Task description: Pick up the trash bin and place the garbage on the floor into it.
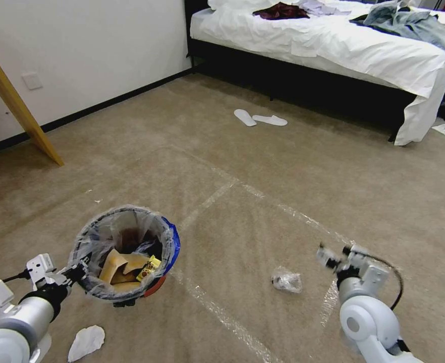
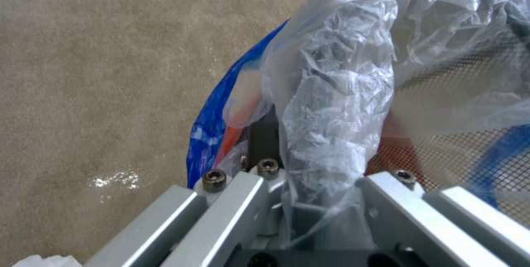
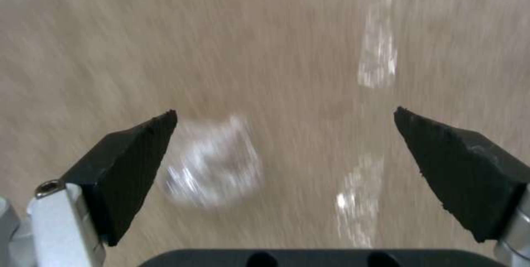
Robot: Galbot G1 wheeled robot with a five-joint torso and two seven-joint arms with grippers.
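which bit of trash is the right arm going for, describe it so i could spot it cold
Start at the trash bin, which the left tool holds by the rim, and look across the taped lines on the carpet toward the open right tool. Between them lies a clear plastic wad, alone on the carpet. It is shiny and see-through, unlike the white tissue scrap beside the left arm.

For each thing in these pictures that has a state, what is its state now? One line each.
Trash bin: held off the carpet by its rim, upright, lined, partly filled with cardboard and wrappers.
Left end effector: shut on the bin's rim and liner.
Right end effector: open, empty, above the carpet.
Clear plastic wad: lying on the carpet, not grasped.
White tissue scrap: lying on the carpet.
Slippers: lying beside the bed.
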